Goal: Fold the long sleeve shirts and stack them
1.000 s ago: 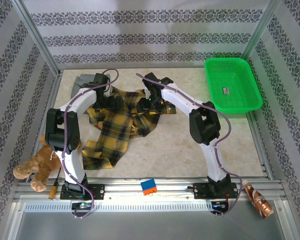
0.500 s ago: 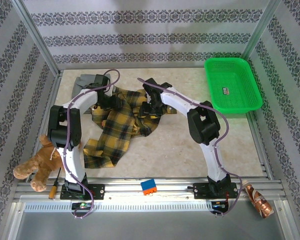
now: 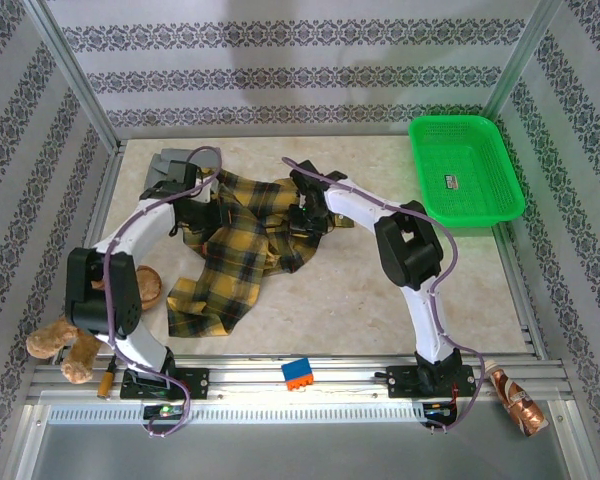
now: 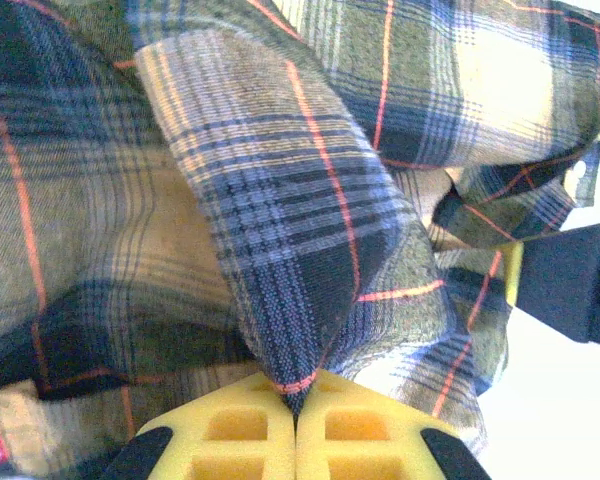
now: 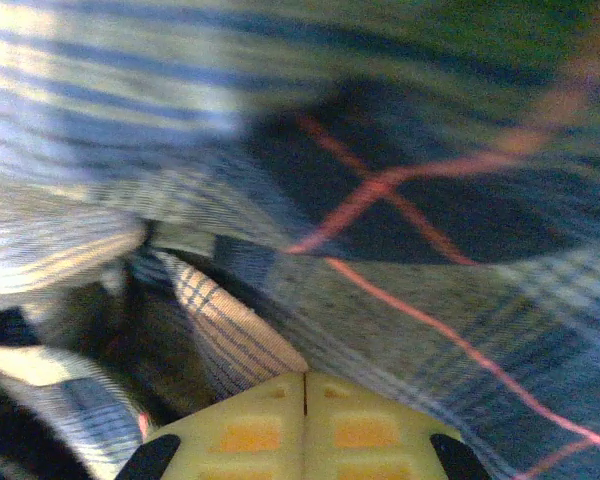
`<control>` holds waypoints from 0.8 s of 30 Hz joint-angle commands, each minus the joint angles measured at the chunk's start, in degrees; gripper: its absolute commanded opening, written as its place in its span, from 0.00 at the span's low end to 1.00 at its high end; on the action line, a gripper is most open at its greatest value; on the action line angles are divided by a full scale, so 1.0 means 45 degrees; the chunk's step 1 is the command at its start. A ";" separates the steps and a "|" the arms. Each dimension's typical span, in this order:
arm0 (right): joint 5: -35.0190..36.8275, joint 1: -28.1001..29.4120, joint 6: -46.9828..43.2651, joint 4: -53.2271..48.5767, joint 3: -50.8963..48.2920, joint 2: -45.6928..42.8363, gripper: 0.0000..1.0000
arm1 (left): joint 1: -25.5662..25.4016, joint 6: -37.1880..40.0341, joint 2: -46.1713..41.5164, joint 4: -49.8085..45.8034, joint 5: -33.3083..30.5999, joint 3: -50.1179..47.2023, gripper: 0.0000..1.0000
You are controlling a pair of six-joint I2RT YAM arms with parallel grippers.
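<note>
- Firstly, nearest the arm bases: a small blue-and-orange block (image 3: 298, 373) sat on the front rail (image 3: 360, 378) between the two arms. A copper-coloured bottle (image 3: 515, 402) lay at the rail's right end.
- Near left corner: the brown plush toy (image 3: 58, 343) lay beside the left arm's base, clear of the cloth. A round brown shape showed just past the arm; what it was could not be made out.
- The plaid shirt (image 3: 230, 262) lay unfolded and crumpled, left of the table's centre. One long part trailed toward the near edge, and the bulk was bunched farther back between the two grippers.
- The left gripper (image 4: 296, 405) was clenched. Its yellow pads (image 4: 230, 430) met on a raised fold of the plaid shirt, with the tip of the fold pinched in the seam between them. Seen from above, it sat at the shirt's far left edge.
- The right gripper (image 5: 305, 385) was clenched too, pads (image 5: 245, 435) pressed together. The wrist view was blurred, but a striped fold of the plaid ran down into the seam, so this was noted as a grasp on that shirt's far right part.
- The grey shirt (image 3: 168, 165) lay bunched in the far left corner, just beyond the left gripper. It touched the plaid.
- The green basket (image 3: 475, 150) stood in the far right corner, well apart from both shirts.
</note>
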 commanded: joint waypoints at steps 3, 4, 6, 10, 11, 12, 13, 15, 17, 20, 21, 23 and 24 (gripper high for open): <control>0.1465 -0.0930 0.0803 0.0846 -0.1809 -0.2265 0.00 | 0.0445 -0.0629 -0.1940 -0.0124 0.0348 -0.0608 0.03; 0.1734 -0.1157 0.0844 0.0975 -0.2247 -0.2765 0.00 | 0.0497 -0.0769 -0.2433 -0.0332 0.0328 -0.0761 0.03; 0.2124 -0.1638 0.0967 0.1241 -0.3120 -0.3665 0.00 | 0.0565 -0.1083 -0.3484 -0.0829 0.0290 -0.1158 0.03; 0.1365 -0.2381 0.0529 0.1657 -0.4051 -0.4645 0.00 | 0.0629 -0.2382 -0.6004 -0.2304 0.0358 -0.2420 0.03; 0.1207 -0.2340 0.0215 0.1538 -0.3929 -0.4647 0.00 | 0.0622 -0.2885 -0.6742 -0.2768 0.0409 -0.2915 0.03; 0.1477 -0.2207 -0.0035 0.1267 -0.3780 -0.4651 0.00 | 0.0607 -0.3438 -0.7583 -0.3267 0.0381 -0.3473 0.02; 0.1863 -0.2121 -0.0095 0.1106 -0.3726 -0.4687 0.00 | 0.0607 -0.3858 -0.8290 -0.3802 0.0178 -0.3891 0.02; 0.2446 -0.2302 0.0350 0.1159 -0.4184 -0.4945 0.00 | 0.0612 -0.4884 -1.0193 -0.5154 -0.0365 -0.4721 0.03; 0.2963 -0.2756 0.1146 0.1592 -0.5116 -0.5449 0.00 | 0.0607 -0.5989 -1.1721 -0.6024 -0.0431 -0.5446 0.02; 0.3812 -0.3632 0.1946 0.2322 -0.6679 -0.6671 0.00 | 0.0568 -0.7300 -1.3558 -0.7244 -0.0616 -0.6275 0.01; 0.3979 -0.4033 0.2091 0.2624 -0.7257 -0.7154 0.00 | 0.0568 -0.7494 -1.3986 -0.7722 -0.0851 -0.6418 0.00; 0.3975 -0.4863 0.2166 0.3142 -0.8224 -0.8032 0.00 | 0.0550 -0.7607 -1.4306 -0.8353 -0.1099 -0.6657 0.00; 0.3894 -0.5265 0.2151 0.3227 -0.8586 -0.8373 0.00 | 0.0549 -0.7614 -1.4281 -0.8535 -0.1054 -0.6780 0.00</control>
